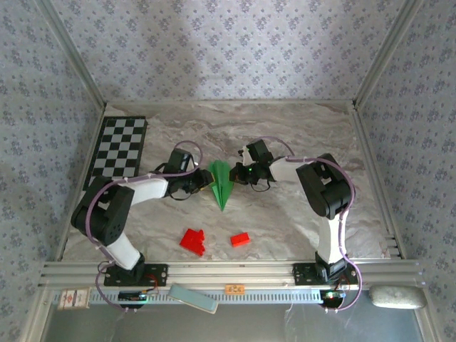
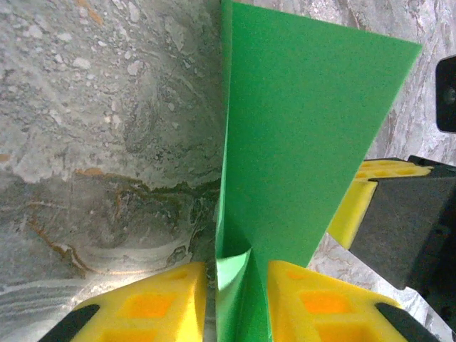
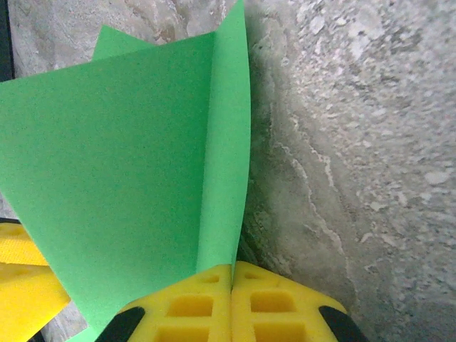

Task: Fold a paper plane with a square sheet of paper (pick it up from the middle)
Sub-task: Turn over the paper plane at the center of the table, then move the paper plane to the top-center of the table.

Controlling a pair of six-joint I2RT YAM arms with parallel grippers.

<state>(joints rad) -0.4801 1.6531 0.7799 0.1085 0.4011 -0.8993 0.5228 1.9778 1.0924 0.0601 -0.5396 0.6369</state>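
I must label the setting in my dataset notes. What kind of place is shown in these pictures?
Probably a robot test cell in a lab, not a home: a marble-patterned table boxed in by wallpapered panels on metal frame rails, with a checkered board at the far left.

Green pointed paper dart [image 1: 221, 184]: bright, plain.
Marbled stone-look tabletop [image 1: 299, 135]: grey-beige, brown veins.
Checkered flat board [image 1: 119, 146]: black and white squares.
Small red blocks [image 1: 192, 241]: solid.
Yellow foam finger pads [image 3: 192, 306]: black corners.
Papered walls [image 1: 214, 43]: grey-blue floral repeat.
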